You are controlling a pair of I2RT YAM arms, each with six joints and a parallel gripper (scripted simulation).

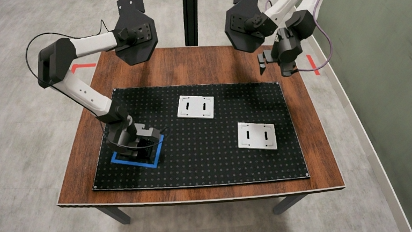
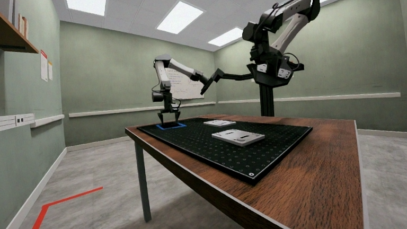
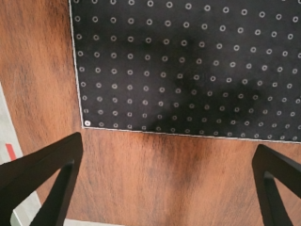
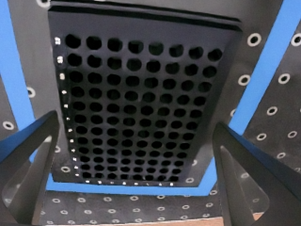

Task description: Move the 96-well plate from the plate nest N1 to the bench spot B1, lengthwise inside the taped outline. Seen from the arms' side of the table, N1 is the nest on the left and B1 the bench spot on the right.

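The black 96-well plate [image 4: 132, 21] [image 2: 169, 124] lies flat inside the blue taped outline [image 4: 14, 75] [image 1: 133, 163], its long sides along the outline's side strips. Its near end comes close to the end strip; the outline's far end is out of the right wrist view. My right gripper [image 4: 138, 124] [image 2: 169, 121] is open, with its fingers on either side of the plate and gaps to both long sides. My left gripper [image 3: 168, 148] is open and empty, raised above the table's arm-side edge. In the top view the right gripper hides much of the plate.
Two white nests stand empty on the black perforated board [image 1: 206, 168]: one nest [image 1: 257, 141] [image 2: 237, 138] at the right of the top view, the other nest [image 1: 195, 112] [image 2: 219, 122] near the middle. The wooden table [image 1: 188, 62] surrounds the board.
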